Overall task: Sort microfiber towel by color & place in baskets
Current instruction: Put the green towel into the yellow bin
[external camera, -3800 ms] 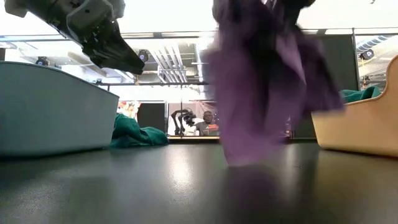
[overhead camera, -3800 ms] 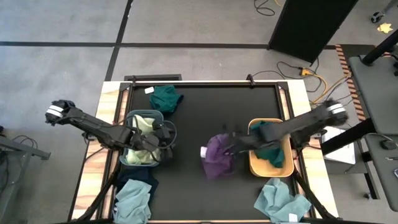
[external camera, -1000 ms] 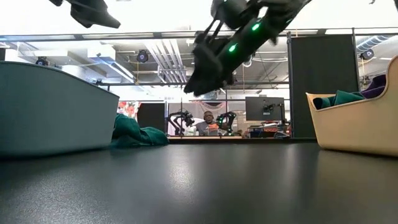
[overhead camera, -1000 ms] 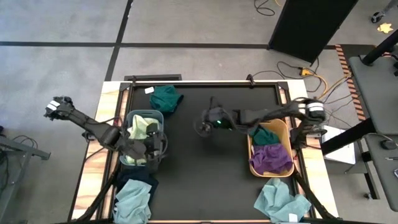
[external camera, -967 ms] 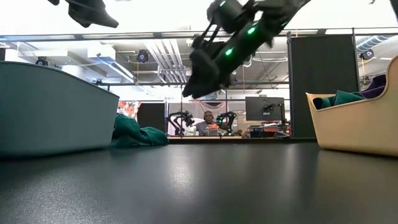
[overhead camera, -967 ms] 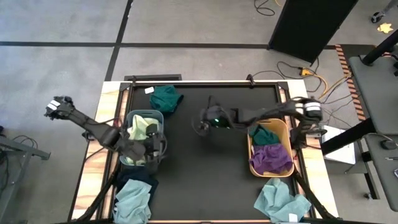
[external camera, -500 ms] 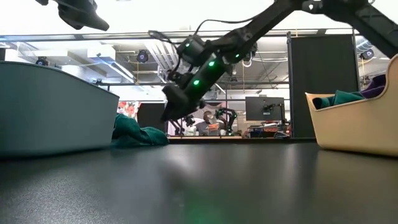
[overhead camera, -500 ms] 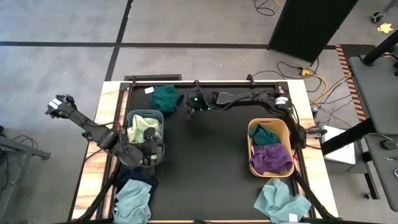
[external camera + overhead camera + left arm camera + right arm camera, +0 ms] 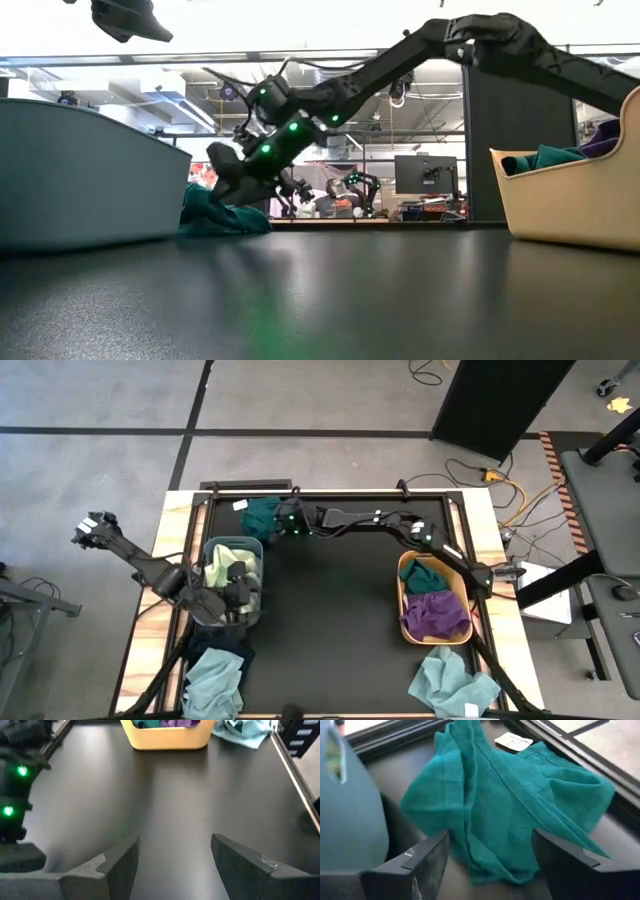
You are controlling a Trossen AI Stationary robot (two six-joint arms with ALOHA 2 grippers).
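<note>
Right fingers (image 9: 427, 857) spread; teal towel (image 9: 505, 815) between.

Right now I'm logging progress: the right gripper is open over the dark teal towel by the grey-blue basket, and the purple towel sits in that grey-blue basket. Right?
Not quite. The purple towel lies in the orange-tan basket, as the high view shows. The rest holds: the right gripper is open over the dark teal towel beside the grey-blue basket.

A crumpled dark teal towel (image 9: 264, 517) lies at the table's far edge, just beyond the grey-blue basket (image 9: 210, 547), which holds a pale yellow-green towel (image 9: 228, 565). The orange-tan basket (image 9: 403, 622) holds a teal towel (image 9: 428, 578) and a purple towel (image 9: 436, 612). Light blue-grey towels (image 9: 213, 680) lie at both near corners.
</note>
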